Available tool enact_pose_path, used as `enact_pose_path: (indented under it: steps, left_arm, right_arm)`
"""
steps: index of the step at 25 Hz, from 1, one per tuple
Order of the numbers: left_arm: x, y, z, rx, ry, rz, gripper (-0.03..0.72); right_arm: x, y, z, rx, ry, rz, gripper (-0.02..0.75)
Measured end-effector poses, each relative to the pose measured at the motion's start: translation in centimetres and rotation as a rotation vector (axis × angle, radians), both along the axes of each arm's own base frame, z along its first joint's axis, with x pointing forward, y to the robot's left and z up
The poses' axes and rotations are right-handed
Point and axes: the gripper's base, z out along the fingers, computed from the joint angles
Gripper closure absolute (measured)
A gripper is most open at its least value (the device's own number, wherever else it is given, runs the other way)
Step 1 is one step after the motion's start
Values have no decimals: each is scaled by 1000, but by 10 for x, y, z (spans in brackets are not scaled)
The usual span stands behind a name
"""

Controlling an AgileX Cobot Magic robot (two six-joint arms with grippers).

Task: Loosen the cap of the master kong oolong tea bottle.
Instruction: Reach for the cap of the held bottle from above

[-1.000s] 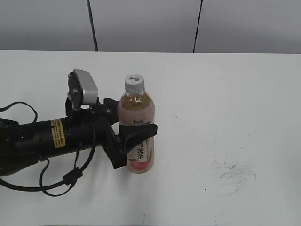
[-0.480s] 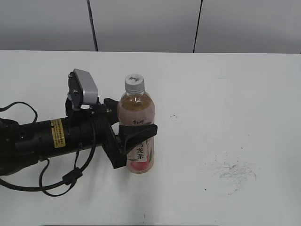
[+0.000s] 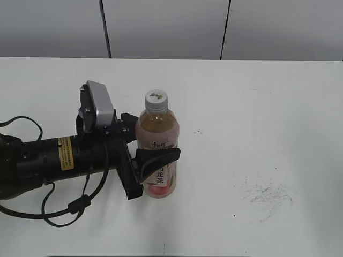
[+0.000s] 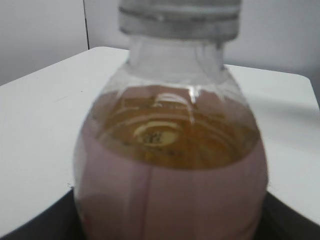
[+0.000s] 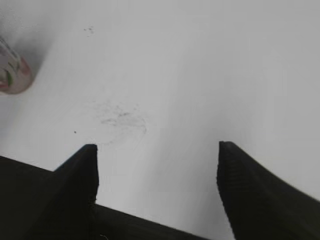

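The master kong oolong tea bottle (image 3: 157,155) stands upright on the white table, amber-pink tea inside, pink-and-white label with black characters. Its light-grey cap (image 3: 156,99) with a dark mark sits on top. My left gripper (image 3: 153,155) comes in from the left and is shut on the bottle's middle, one black finger across its front. In the left wrist view the bottle (image 4: 170,175) fills the frame, with the cap's lower rim (image 4: 179,17) at the top. My right gripper (image 5: 157,160) is open and empty above bare table. The bottle's base (image 5: 12,75) shows at that view's left edge.
The white table (image 3: 257,118) reaches a grey panelled wall at the back. A patch of dark scuff marks (image 3: 265,195) lies on the table right of the bottle, also in the right wrist view (image 5: 120,117). The left arm's black body and cables (image 3: 48,160) lie at the left.
The left gripper and the bottle have shifted slightly right and towards the camera; the bottle has moved with the gripper.
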Motion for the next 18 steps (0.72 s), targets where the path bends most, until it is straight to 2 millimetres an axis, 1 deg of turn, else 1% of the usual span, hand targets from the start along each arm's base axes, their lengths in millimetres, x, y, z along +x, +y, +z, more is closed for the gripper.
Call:
enact_pose_path:
  steps: [2, 5, 6, 8, 11, 12, 14, 16, 18]
  left_arm:
    - [0, 0, 0, 2, -6, -6, 266]
    - [-1, 0, 0, 7, -16, -16, 267]
    - [-1, 0, 0, 6, -18, -18, 267]
    - [-2, -1, 0, 8, -28, -23, 267]
    - [-2, -1, 0, 15, -48, -30, 267]
    - [-2, -1, 0, 17, -51, -32, 267]
    - [-2, -1, 0, 16, -52, -35, 267]
    - [-2, -1, 0, 17, -53, -35, 267]
    - [-2, -1, 0, 17, -53, -35, 267]
  right_arm:
    - [19, 7, 15, 19, 2, 55, 183]
    - [54, 19, 34, 38, 49, 128, 183]
    - [71, 26, 36, 33, 93, 159, 183]
    - [92, 41, 44, 18, 150, 229, 183]
    - [125, 71, 54, -11, 236, 347, 183]
    - [133, 82, 59, -21, 244, 388, 183]
    - [151, 108, 61, -40, 286, 458, 183]
    - [165, 136, 67, -42, 285, 505, 183]
    - [177, 161, 71, -35, 288, 513, 183]
